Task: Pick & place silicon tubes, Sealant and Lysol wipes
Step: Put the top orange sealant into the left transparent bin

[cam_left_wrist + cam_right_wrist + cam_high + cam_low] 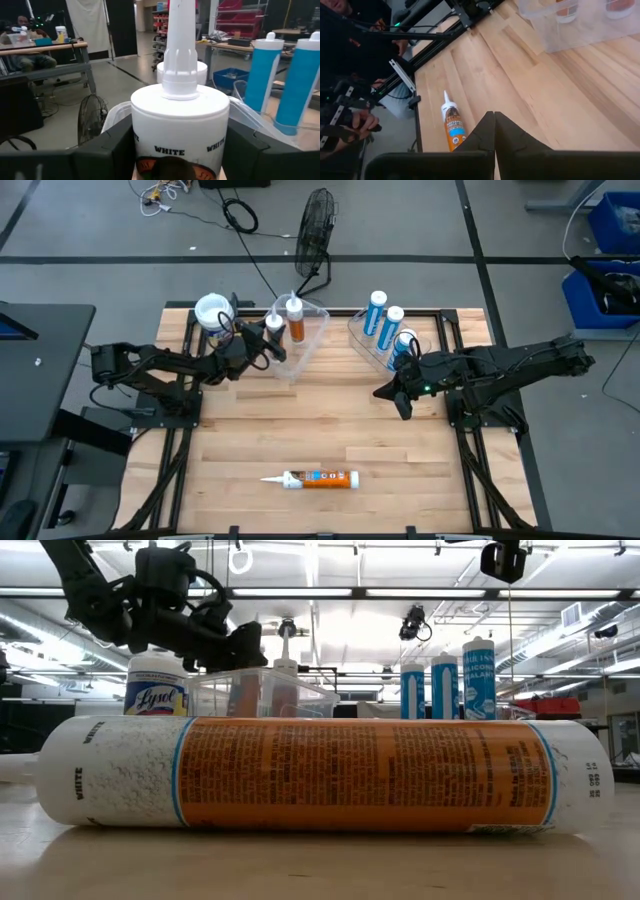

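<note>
— White-capped sealant tube (179, 120): who's at it?
— The left gripper (262, 343), half-open fingers around it upright in the clear left bin (312, 320). The right gripper (388, 394) is shut, empty.
— Counts?
— Three orange tubes, three blue (377, 312), one Lysol wipes (213, 313) canister just left of that bin.

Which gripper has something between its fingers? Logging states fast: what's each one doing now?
Left gripper: half-open around an upright white caulk tube at the clear bin.
Right gripper: shut, empty, above the table.
</note>
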